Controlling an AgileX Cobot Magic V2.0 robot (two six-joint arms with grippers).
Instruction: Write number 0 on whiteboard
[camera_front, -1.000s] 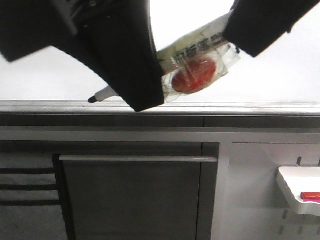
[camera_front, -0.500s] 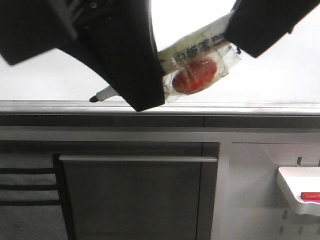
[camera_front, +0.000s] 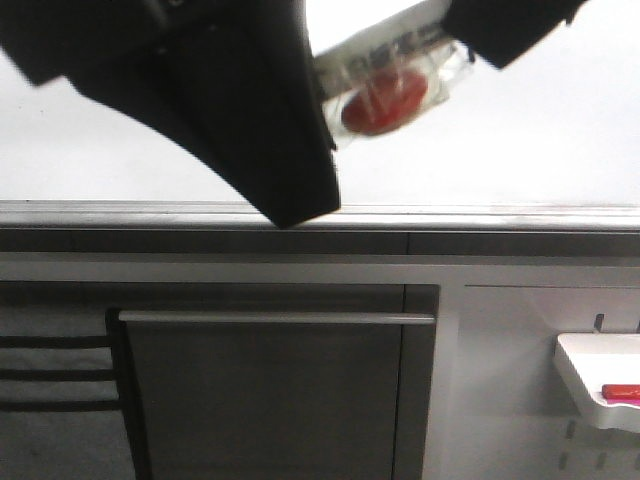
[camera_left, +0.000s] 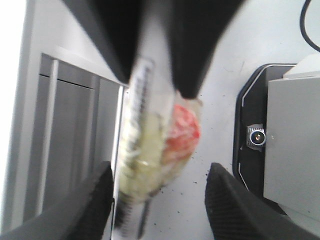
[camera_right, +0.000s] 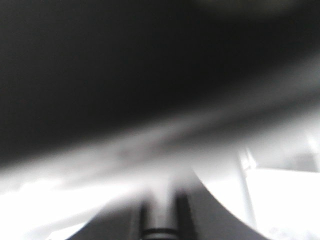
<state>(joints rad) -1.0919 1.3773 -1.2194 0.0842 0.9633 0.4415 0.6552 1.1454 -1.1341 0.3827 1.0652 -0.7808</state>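
Whiteboard fills the upper half of the front view, pale and glossy, with its grey metal ledge running along the lower edge. Pressed close against the camera, the right gripper has its dark jaws pinching a marker, whose barrel is wrapped in clear tape over a red pad; the two grippers sit at about 11 and 1 o'clock in that view, the marker slanting between them. The left wrist view shows the right gripper's grasp, marker blurred between the two fingers. The marker's tip is hidden behind the left gripper, so whether it touches the board cannot be told.

No stroke of the number 0 shows on any visible part of the board, though much of it is covered by the grippers. As a judgement, the writing looks barely begun or not yet started, with the whole oval left to draw.

The right wrist view is a dark blur; the right gripper's jaws cannot be told there. At 4 o'clock, a white tray holds a red marker
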